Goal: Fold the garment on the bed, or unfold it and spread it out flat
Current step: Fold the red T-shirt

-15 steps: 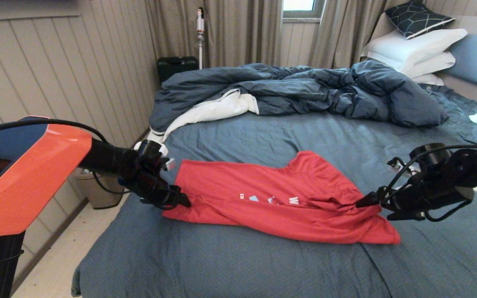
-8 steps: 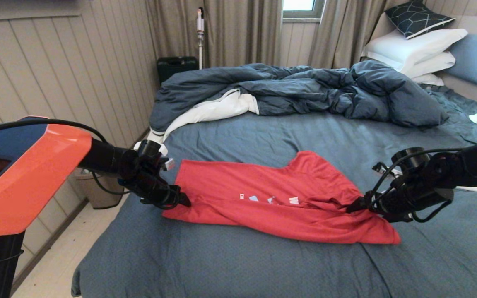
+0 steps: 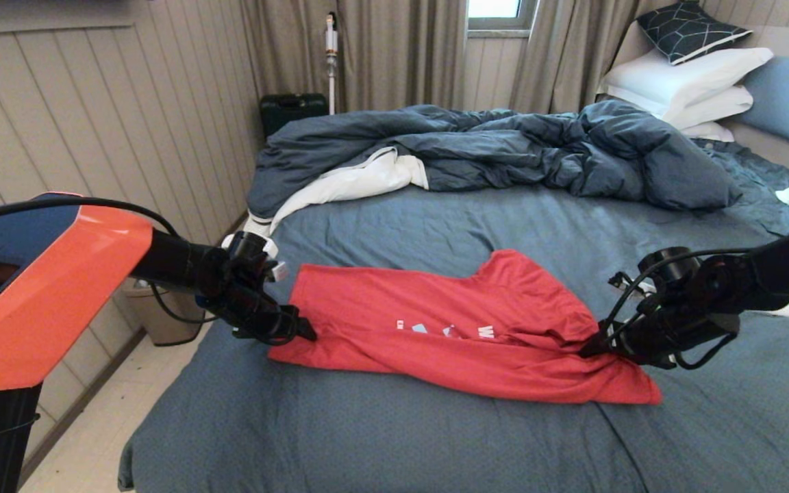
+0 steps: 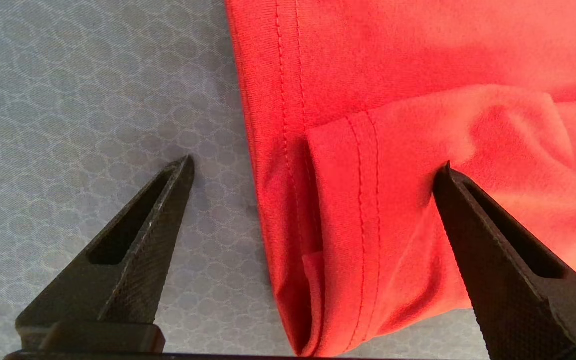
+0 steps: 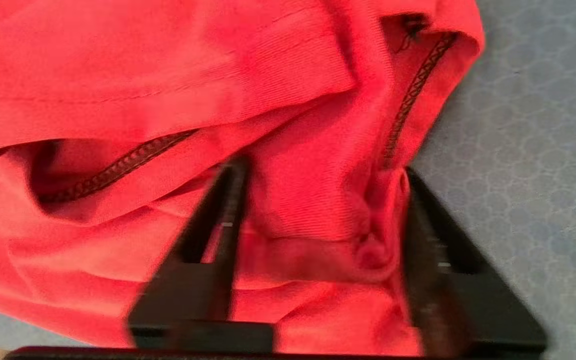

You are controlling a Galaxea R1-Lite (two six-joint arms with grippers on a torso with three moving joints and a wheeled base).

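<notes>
Here you have the garment (image 3: 463,335), a red T-shirt, lying rumpled and partly folded over itself across the near half of the bed (image 3: 394,226), with only bits of white lettering showing at its middle. Your left gripper (image 3: 295,329) sits at the shirt's left end, low over the sheet; in the left wrist view its fingers (image 4: 138,250) stand wide apart, one tip over bare blue sheet and the other over red cloth, with the stitched hem of the garment (image 4: 348,210) lying between them, doubled over on itself. Nothing is pinched there. Your right gripper (image 3: 596,342) is pushed into the bunched folds at the shirt's right side, just up from the corner that trails toward you. In the right wrist view its fingers (image 5: 213,240) stand partway apart with a gathered ridge of the garment (image 5: 318,210) between them, a dark overlock seam running past on the inside of the fabric; one finger lies on the red cloth and the other at the fold's edge next to the sheet. That view is blurred, so you cannot tell whether the cloth is truly clamped. Beyond the shirt a dark blue duvet (image 3: 504,150) lies heaped across the bed, below the white pillows (image 3: 682,85).
</notes>
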